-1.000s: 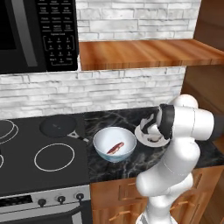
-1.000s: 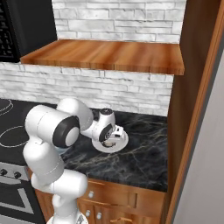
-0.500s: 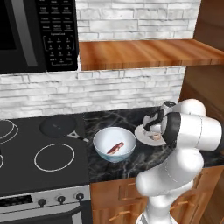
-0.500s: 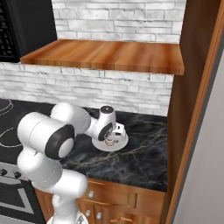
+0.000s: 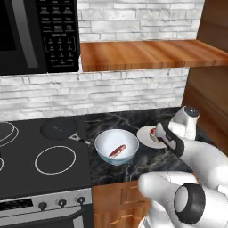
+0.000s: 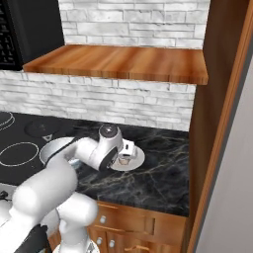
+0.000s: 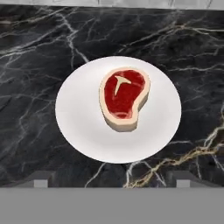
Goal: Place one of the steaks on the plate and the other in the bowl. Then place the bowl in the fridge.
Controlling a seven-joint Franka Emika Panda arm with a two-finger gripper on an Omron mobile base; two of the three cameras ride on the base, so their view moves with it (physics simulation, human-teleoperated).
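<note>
One steak (image 7: pixel 124 98), red with a pale fat rim, lies flat in the middle of the white plate (image 7: pixel 78 113). My gripper (image 7: pixel 111 180) hovers over it, open, both tips spread wide with nothing between them. From the left base view the gripper (image 5: pixel 158 133) hangs just above the plate (image 5: pixel 144 133) and hides part of that steak (image 5: pixel 153 132). The other steak (image 5: pixel 117 150) rests inside the bowl (image 5: pixel 107 153), left of the plate. From the right side, the gripper (image 6: pixel 124 158) sits over the plate (image 6: pixel 138 159), and my arm covers most of the bowl (image 6: pixel 52 148).
A black cooktop (image 5: pixel 40 178) with a dark pan (image 5: pixel 59 128) lies left of the bowl. A wooden shelf (image 5: pixel 142 53) hangs overhead and a microwave (image 5: pixel 35 35) at upper left. A wood panel (image 6: pixel 217 99) walls the right; beyond it a grey surface (image 6: pixel 232 197), maybe the fridge, I cannot tell.
The jaws have spread wider and the hand has drawn slightly up from the plate, leaving the steak lying on it. My elbow has swung down toward the camera.
</note>
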